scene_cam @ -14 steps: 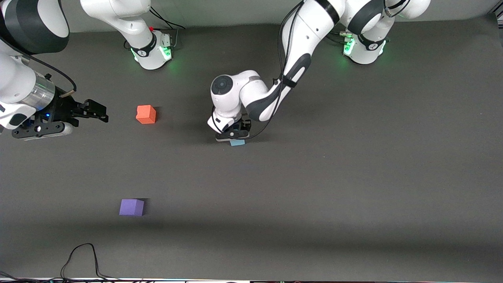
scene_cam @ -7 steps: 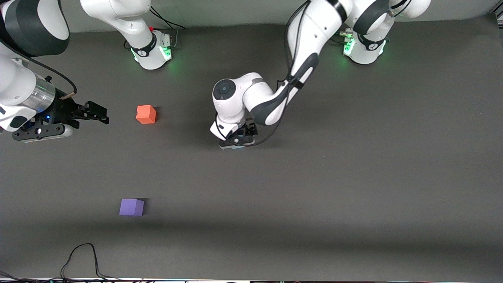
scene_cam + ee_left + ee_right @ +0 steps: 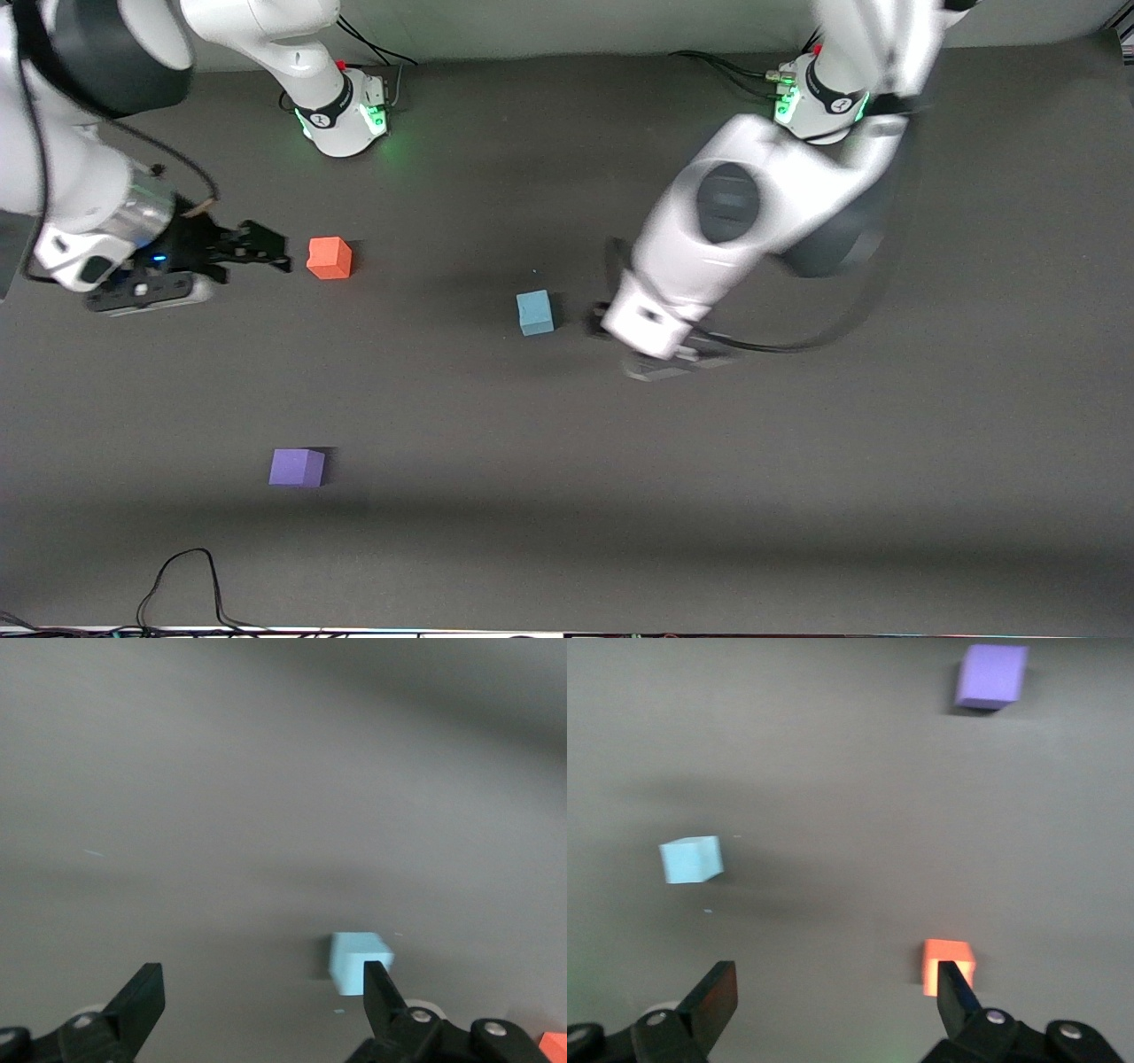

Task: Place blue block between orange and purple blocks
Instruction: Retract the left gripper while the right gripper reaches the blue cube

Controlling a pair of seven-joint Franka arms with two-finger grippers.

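Observation:
The blue block (image 3: 535,313) stands free on the dark table near its middle. It also shows in the left wrist view (image 3: 359,961) and the right wrist view (image 3: 691,859). The orange block (image 3: 330,258) lies toward the right arm's end. The purple block (image 3: 297,467) lies nearer the front camera than the orange one. My left gripper (image 3: 595,321) is open and empty, up in the air beside the blue block (image 3: 263,983). My right gripper (image 3: 273,250) is open and empty, high above the table, and shows in its own wrist view (image 3: 834,983). The purple block (image 3: 992,675) lies farther off there.
Both arm bases (image 3: 341,115) (image 3: 819,111) stand along the table's edge farthest from the front camera. A black cable (image 3: 190,576) loops at the edge nearest that camera, toward the right arm's end.
My left gripper has let go of the blue block, opened, risen and drawn back toward the left arm's end. My right gripper has moved closer to the orange block.

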